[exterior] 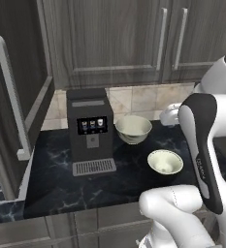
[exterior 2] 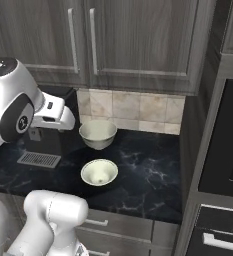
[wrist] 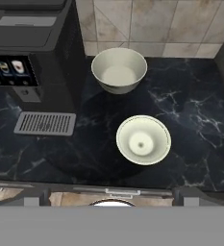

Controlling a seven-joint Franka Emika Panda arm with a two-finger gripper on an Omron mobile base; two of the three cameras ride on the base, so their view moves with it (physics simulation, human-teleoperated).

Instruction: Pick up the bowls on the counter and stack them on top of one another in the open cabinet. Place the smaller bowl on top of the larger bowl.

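Nearest the hand camera sits the smaller bowl [wrist: 143,140], a shallow plain cream dish, upright on the black marble-look counter [wrist: 195,120] close to its front edge. Behind it, toward the tiled backsplash [wrist: 147,24], stands the larger bowl [wrist: 119,70], deeper and wider at the rim, also upright and empty. The two bowls are near each other but apart, with bare counter between them. Left of both stands a dark coffee machine [wrist: 31,53] with a small lit screen and a grey drip grille at its foot; the larger bowl is just beside its right flank.

From the left base view, the smaller bowl [exterior: 165,161] lies in front and to the right of the larger bowl [exterior: 133,129], and the open cabinet door [exterior: 10,97] with its long silver bar handle stands at the far left. Closed double-door cabinets [exterior 2: 133,40] hang above the counter.

The gripper is raised well above the bowls, its fingers spread wide and holding nothing.
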